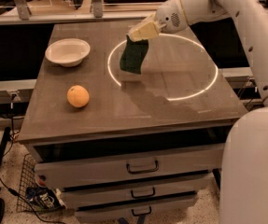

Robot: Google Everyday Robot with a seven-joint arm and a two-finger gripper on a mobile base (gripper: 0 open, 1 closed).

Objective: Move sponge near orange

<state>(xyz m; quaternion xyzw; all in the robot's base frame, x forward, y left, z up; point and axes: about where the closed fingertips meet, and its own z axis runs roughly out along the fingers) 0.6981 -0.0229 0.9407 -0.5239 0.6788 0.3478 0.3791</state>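
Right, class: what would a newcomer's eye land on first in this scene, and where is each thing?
The gripper, over the far middle of the table, holds the sponge, which hangs down with its green face showing. A bright ring of light circles the tabletop beneath it. The orange sits alone near the front left, with the pale bowl behind it.

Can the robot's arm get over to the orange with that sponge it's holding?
Probably yes. The gripper holds the sponge hanging above the table, and the stretch of tabletop toward the orange is bare. The bowl sits off to the side, not in between.
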